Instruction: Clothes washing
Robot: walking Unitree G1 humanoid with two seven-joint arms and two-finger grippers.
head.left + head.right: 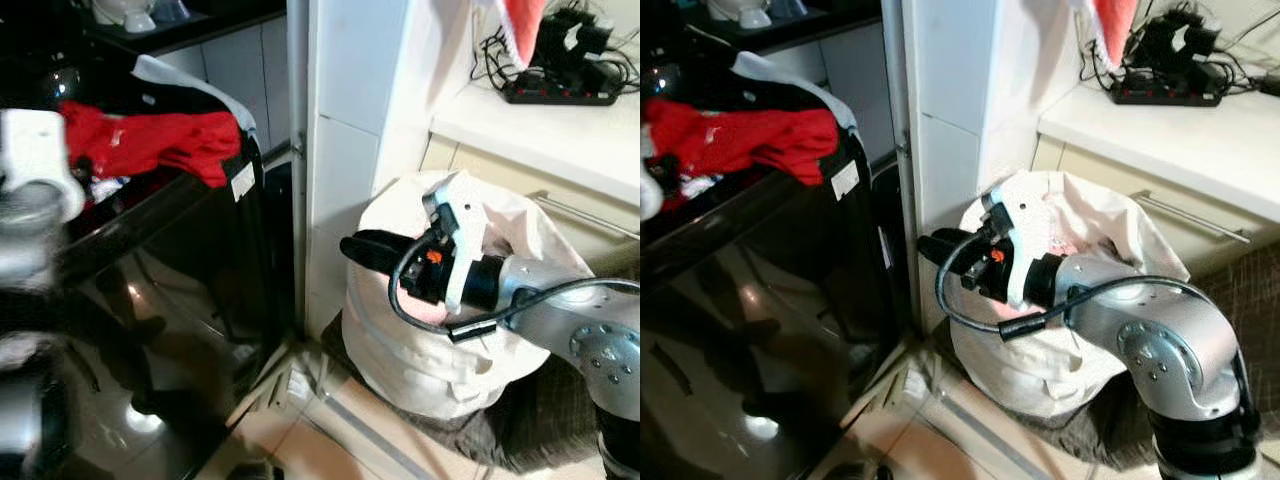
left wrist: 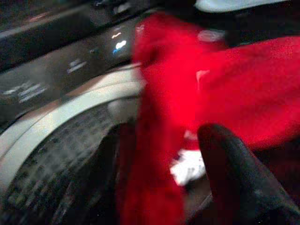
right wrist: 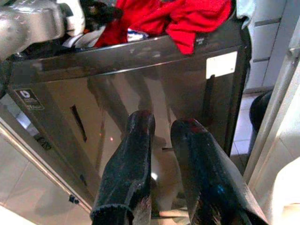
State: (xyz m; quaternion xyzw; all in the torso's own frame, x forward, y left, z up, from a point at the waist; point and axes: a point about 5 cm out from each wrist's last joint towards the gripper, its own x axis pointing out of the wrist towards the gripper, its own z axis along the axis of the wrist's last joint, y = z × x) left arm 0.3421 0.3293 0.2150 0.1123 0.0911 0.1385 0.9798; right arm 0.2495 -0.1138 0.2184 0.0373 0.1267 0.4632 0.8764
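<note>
The soft red cloth (image 1: 150, 140) hangs over my black washing machine (image 1: 170, 290), upper left of the frame. My left end effector (image 2: 234, 178) is nearest it; I cannot tell its grip. My right end effector (image 1: 368, 250) is a little spread, holding nothing.

Washing machine (image 1: 170, 300) at left, garment (image 1: 150, 140) draped over its top front edge, partly in drum opening. Wall column (image 1: 350, 150) just right of machine. Laundry bag (image 1: 420, 350) on floor before column (against cabinet). Power strip (image 1: 560, 95) on counter (image 1: 530, 130) at right, near back edge. Right tool (image 1: 365, 250) before bag.
</note>
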